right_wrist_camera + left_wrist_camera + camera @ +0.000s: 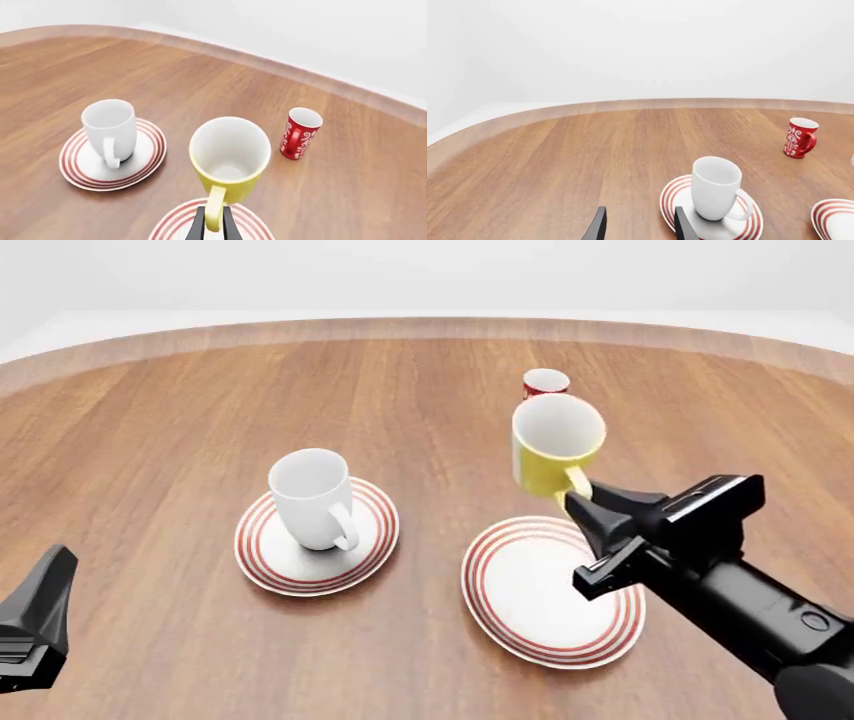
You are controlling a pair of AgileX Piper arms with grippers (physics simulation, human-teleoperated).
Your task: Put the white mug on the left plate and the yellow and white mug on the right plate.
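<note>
On the wooden table (160, 410): three mugs, two plates, two grippers.
White mug (312, 499): tall, plain, upright on the left plate (263, 558), handle toward the camera.
Yellow and white mug (551, 445): short, yellow outside, white inside, held upright in the air above the far rim of the right plate (507, 615), well right of the white mug.
Red mug (543, 383): slim, white swirls, beyond the yellow one; its pattern shows only in the wrist views.
Right gripper (213, 223): fingers pinched on the yellow handle.
Left gripper (639, 226): fingers apart, nothing between them, well away from the white mug.
</note>
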